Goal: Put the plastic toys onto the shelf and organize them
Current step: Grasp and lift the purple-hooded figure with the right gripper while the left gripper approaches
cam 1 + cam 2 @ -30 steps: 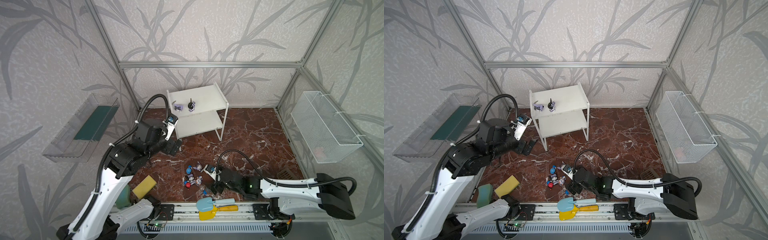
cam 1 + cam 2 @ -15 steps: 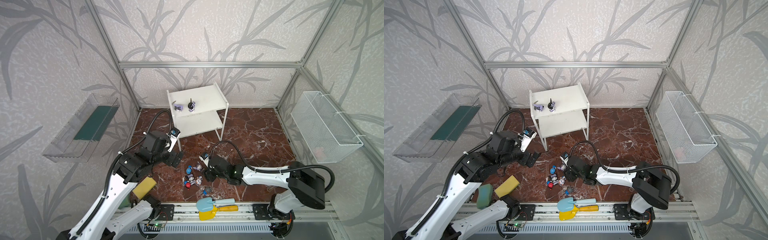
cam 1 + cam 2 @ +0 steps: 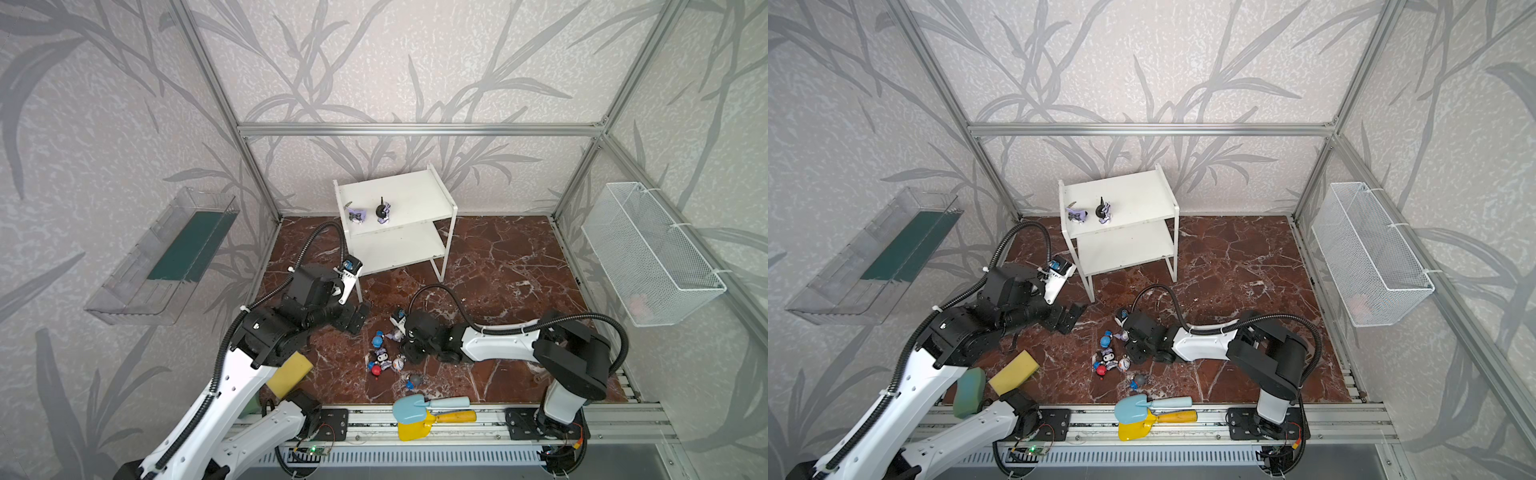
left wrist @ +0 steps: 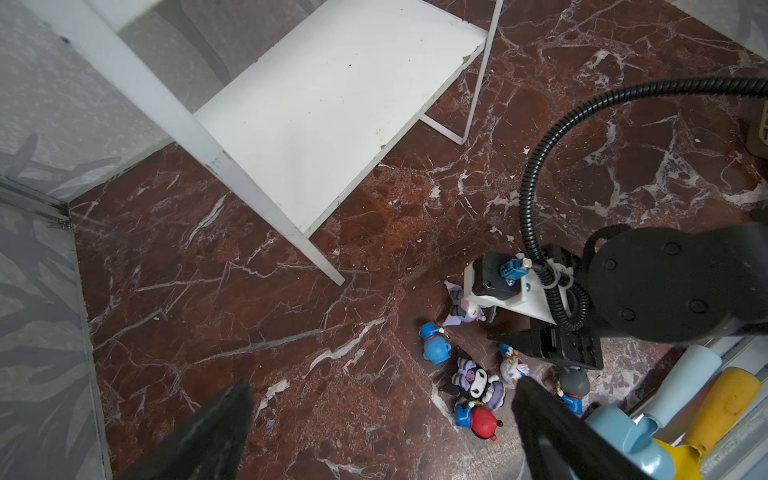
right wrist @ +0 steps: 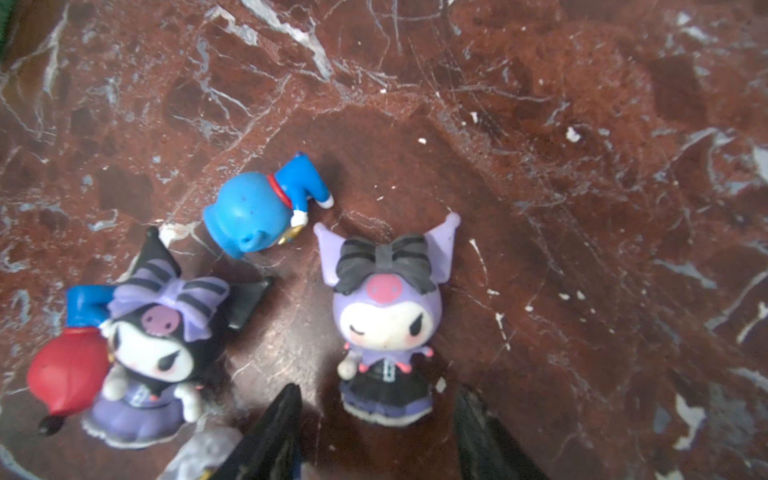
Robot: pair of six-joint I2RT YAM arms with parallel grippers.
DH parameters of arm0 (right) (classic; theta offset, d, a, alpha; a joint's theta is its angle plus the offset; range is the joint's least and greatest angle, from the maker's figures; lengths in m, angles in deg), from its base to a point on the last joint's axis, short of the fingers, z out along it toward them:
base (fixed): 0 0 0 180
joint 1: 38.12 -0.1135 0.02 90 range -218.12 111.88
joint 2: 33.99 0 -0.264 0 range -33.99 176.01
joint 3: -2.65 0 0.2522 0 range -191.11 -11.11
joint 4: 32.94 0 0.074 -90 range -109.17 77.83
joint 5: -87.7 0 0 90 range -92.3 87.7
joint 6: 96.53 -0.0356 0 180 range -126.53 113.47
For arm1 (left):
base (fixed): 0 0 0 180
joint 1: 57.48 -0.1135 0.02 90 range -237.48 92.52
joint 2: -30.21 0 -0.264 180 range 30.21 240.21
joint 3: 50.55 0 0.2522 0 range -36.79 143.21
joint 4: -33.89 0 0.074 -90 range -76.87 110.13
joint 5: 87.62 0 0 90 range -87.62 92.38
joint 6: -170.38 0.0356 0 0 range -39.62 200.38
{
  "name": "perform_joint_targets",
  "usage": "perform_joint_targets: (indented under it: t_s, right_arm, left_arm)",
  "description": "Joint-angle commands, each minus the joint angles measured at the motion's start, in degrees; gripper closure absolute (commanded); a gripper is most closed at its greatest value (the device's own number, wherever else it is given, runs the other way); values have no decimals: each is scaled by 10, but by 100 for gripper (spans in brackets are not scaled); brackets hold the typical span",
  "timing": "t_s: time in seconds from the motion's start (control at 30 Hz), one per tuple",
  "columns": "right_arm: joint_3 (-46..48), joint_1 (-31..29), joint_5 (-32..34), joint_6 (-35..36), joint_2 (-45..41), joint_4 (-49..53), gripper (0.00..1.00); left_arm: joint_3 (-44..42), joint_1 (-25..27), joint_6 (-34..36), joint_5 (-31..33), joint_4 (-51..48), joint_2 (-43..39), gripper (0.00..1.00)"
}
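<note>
The white shelf [image 3: 415, 195] [image 3: 1133, 195] stands at the back with two purple toys [image 3: 356, 216] [image 3: 383, 212] on its top board. Several more toys lie clustered on the marble floor: a blue one [image 5: 257, 212], a black-and-purple one [image 5: 162, 332] and a red one [image 5: 66, 378]. A light purple toy [image 5: 386, 316] [image 3: 395, 334] lies on its back. My right gripper [image 5: 378, 399] [image 3: 404, 341] is low and open, its fingertips [image 5: 291, 395] on either side of that toy's skirt with a gap on each side. My left gripper [image 4: 382, 388] [image 3: 358, 318] hovers open left of the cluster, holding nothing.
Blue shovel [image 3: 432, 405] and yellow shovel [image 3: 415, 428] lie at the front rail. A yellow sponge [image 3: 289, 372] and a green sponge [image 3: 969, 392] sit front left. A clear tray [image 3: 166, 257] hangs on the left wall, a wire basket [image 3: 652, 253] on the right.
My right gripper moved from the front of the cluster back to the light purple toy, and its jaws narrowed. My left arm came down and forward from beside the shelf.
</note>
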Motion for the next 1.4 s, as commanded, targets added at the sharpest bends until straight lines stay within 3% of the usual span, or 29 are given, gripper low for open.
perform_joint_targets:
  t_s: [0.0, 0.27, 0.57, 0.9, 1.03, 1.37]
  right_arm:
    - [-16, 7, -2, 5, 16, 5, 47]
    - [-19, 15, -17, 15, 34, -20, 55]
    - [-13, 15, -27, 25, 27, -46, 72]
    - [89, 11, -24, 73, -100, -169, 77]
    - [123, -10, 0, 111, -159, -208, 76]
    - [142, -74, 88, 178, -261, -252, 76]
  left_arm:
    - [-3, 2, -6, -13, 8, 5, 1]
    - [-21, 2, -27, -35, 16, 16, 1]
    - [-70, 2, -73, -81, 20, 10, 1]
    - [-78, 2, -107, -186, 17, 15, 7]
    - [-83, 1, -142, -246, 37, 26, 10]
    - [-120, 6, -208, -323, 119, 43, 16]
